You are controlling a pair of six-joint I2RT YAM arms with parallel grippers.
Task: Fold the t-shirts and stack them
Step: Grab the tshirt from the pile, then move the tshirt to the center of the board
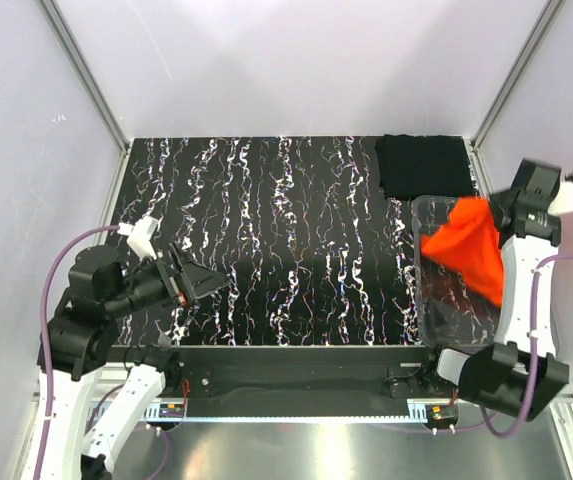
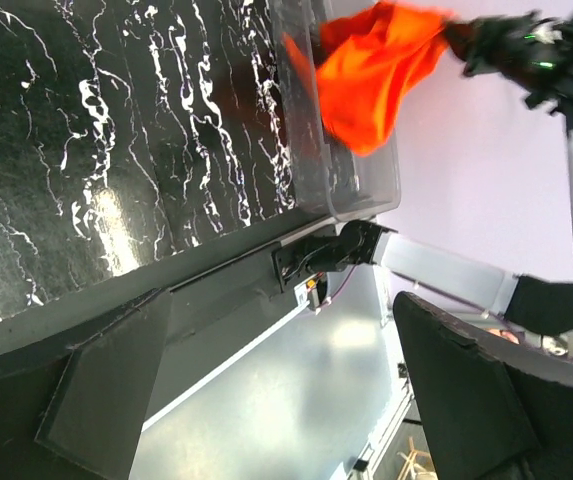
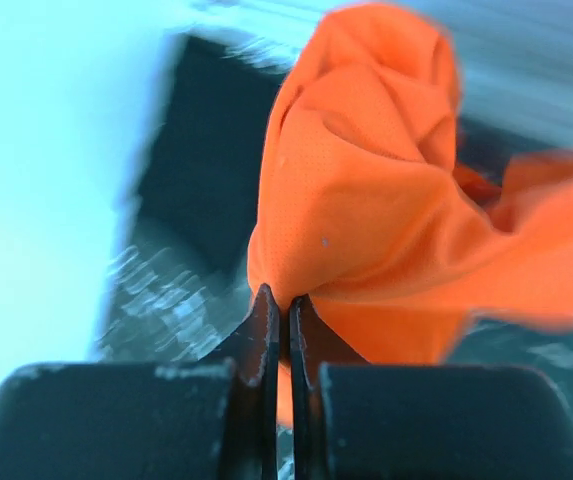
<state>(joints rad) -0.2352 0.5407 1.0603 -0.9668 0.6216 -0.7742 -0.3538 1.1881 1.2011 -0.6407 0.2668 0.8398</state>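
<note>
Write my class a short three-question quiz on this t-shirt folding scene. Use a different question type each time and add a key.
1. True or false: the orange t-shirt lies spread flat on the table.
2. Where is the black t-shirt? A: at the table's near left corner. B: at the table's far right corner. C: draped over the table's near edge.
3. Fill the gap: the right arm's jaws are ____ on the orange t-shirt.

Key
1. False. It hangs bunched from the right arm's jaws over the clear bin.
2. B.
3. Shut.
</note>
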